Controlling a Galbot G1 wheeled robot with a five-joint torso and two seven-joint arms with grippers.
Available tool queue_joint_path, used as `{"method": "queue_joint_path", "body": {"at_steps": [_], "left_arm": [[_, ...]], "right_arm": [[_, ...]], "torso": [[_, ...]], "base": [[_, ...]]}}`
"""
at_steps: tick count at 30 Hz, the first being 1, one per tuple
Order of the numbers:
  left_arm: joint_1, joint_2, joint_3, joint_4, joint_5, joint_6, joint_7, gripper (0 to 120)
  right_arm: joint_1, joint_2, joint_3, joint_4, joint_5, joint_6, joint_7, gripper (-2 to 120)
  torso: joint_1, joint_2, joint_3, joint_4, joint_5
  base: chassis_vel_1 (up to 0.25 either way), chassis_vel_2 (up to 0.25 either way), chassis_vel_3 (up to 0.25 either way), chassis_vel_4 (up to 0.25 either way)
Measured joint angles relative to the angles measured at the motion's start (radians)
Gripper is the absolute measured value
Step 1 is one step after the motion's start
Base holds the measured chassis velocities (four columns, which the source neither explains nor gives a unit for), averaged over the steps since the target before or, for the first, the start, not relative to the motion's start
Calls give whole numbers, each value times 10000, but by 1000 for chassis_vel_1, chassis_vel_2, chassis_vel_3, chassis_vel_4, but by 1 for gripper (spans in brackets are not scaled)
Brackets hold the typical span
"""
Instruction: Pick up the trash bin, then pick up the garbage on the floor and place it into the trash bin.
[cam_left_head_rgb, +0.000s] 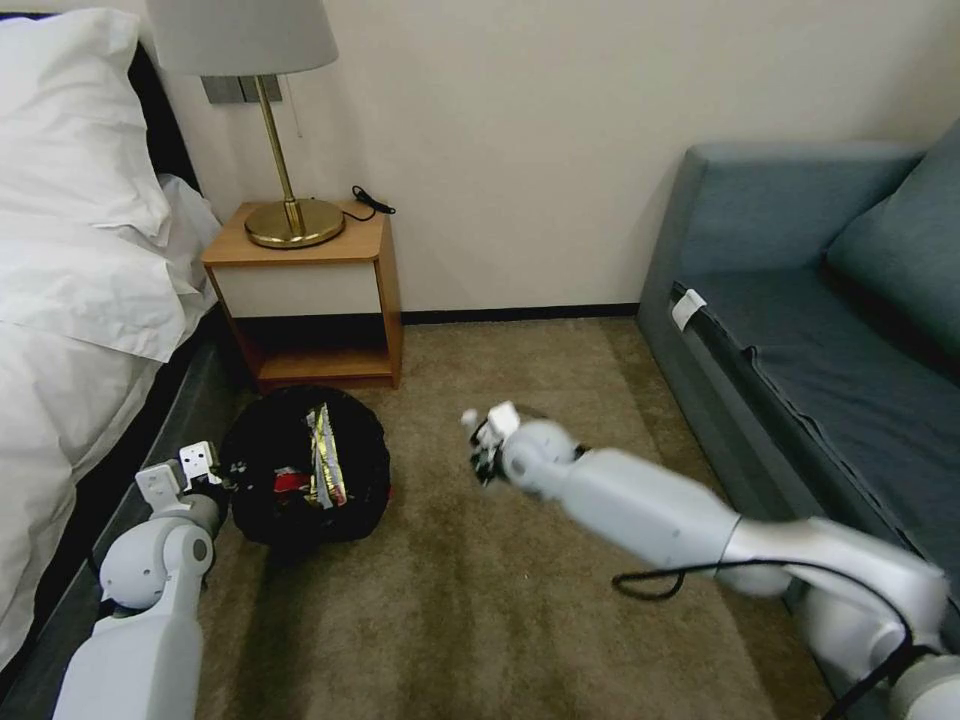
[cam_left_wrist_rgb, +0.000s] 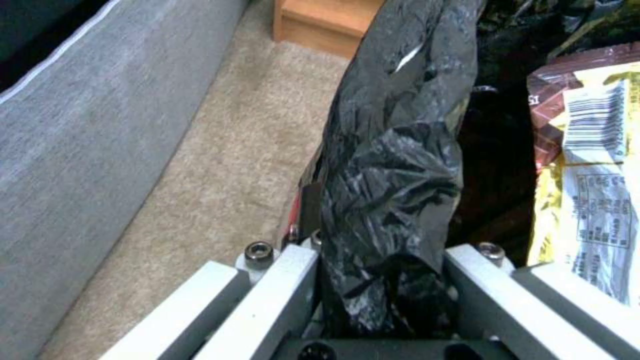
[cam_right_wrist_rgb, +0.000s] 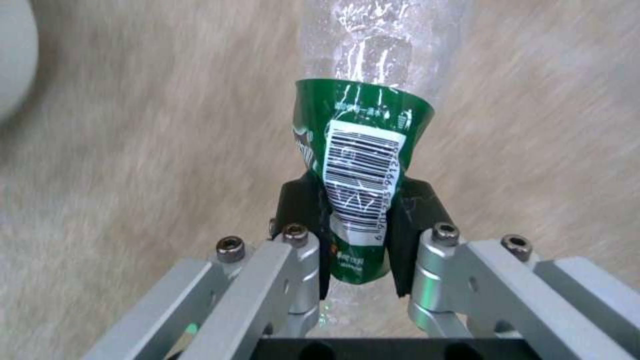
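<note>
The trash bin (cam_left_head_rgb: 300, 470), lined with a crinkled black bag, is held up off the carpet by the bed. A yellow-green snack wrapper (cam_left_head_rgb: 325, 455) and a red packet (cam_left_head_rgb: 290, 483) lie inside it. My left gripper (cam_left_head_rgb: 205, 470) is shut on the bin's rim; the left wrist view shows the black bag (cam_left_wrist_rgb: 387, 200) pinched between its fingers, with the wrapper (cam_left_wrist_rgb: 593, 165) beside. My right gripper (cam_left_head_rgb: 482, 445) hangs above the carpet to the right of the bin. It is shut on a clear bottle with a green label (cam_right_wrist_rgb: 357, 165), squeezed flat between the pads.
A wooden nightstand (cam_left_head_rgb: 310, 290) with a brass lamp (cam_left_head_rgb: 285, 150) stands just behind the bin. The bed (cam_left_head_rgb: 70, 300) runs along the left, a blue-grey sofa (cam_left_head_rgb: 830, 320) along the right. Open carpet (cam_left_head_rgb: 480, 610) lies between them.
</note>
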Motion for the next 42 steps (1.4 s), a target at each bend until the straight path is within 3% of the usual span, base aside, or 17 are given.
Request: {"method": "queue_joint_path", "body": {"at_steps": [4,8,22,37,42], "left_arm": [[-3,19,26,128,-87,-34,52,2],[-78,-19,133,253,-128,-42,66,2],[-309,25,303,394,-187,-14,69,2],[-467,-307,578,450,5,3,86,2],[-439,-338,543,359,22,31,100,2]], "right_arm": [[627,-179,-16,486,163,0,-127,15],[1253,187,-43,1268,770,1,-13,15],[1011,1526,-2,2658,2069,3,477,15],[206,2482,-481,1836,630,184,43,15],[16,2589,-621,1667,252,341,-50,37]], "torso": [[0,0,0,-3,0],[0,0,0,2,-1],[0,0,0,1,-3],[0,0,0,1,-2],[0,0,-1,0,-1]], "base": [[0,0,0,0],[0,0,0,0],[0,0,0,0],[0,0,0,0],[0,0,0,0]]}}
